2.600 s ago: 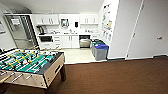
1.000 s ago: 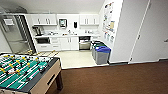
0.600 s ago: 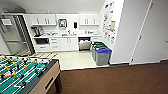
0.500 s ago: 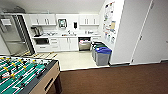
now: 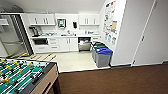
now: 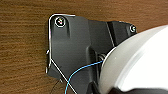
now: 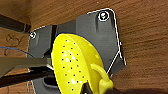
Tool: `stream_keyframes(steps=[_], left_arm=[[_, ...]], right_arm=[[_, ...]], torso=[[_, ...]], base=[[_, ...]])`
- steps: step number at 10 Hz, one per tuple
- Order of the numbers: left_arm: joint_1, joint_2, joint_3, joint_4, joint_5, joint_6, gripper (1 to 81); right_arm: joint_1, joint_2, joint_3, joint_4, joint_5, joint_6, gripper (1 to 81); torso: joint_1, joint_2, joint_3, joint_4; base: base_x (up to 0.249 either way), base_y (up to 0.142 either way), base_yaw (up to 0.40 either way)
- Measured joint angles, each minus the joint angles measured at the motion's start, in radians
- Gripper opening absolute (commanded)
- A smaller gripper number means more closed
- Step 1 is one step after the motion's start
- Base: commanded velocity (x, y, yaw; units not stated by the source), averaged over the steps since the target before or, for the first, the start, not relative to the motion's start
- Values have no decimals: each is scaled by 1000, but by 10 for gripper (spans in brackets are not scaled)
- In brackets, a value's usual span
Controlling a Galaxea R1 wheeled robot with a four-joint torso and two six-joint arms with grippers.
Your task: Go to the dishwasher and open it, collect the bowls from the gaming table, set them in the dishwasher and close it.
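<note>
The dishwasher sits under the far kitchen counter, dark inside above its steel front, so it looks open. The gaming table, with its green field and rods, fills the near left corner; I see no bowls on the part in view. In the right wrist view a yellow-green bowl dotted with small holes hangs close to the camera above the robot's dark plate and the wood-look floor, carried by my right gripper. In the left wrist view a pale round bowl hangs the same way, carried by my left gripper.
Grey bins with blue and green lids stand right of the path to the dishwasher, against a white wall corner. The pale kitchen floor lies at left, by a tall steel fridge. Brown floor lies in front.
The camera has moved forward and turned: the kitchen has grown nearer and the gaming table has slid to the lower left corner.
</note>
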Motion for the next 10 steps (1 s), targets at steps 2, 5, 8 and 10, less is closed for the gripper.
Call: stream_keyframes(steps=[2,5,8,10], left_arm=[[1,1,0,0,0,0,10],[2,3,0,0,0,0,10],[-10,4,0,0,-5,0,10],[2,6,0,0,-2,0,10]], right_arm=[[-1,0,0,0,-1,0,10],[-3,3,0,0,-1,-3,10],[8,8,-7,0,0,-4,10],[-8,11,-10,-1,-1,-4,10]], torso=[[0,0,0,0],[-1,0,0,0],[0,0,0,0],[-1,-1,0,0]], base=[[164,0,0],[174,0,0],[184,0,0],[186,0,0]])
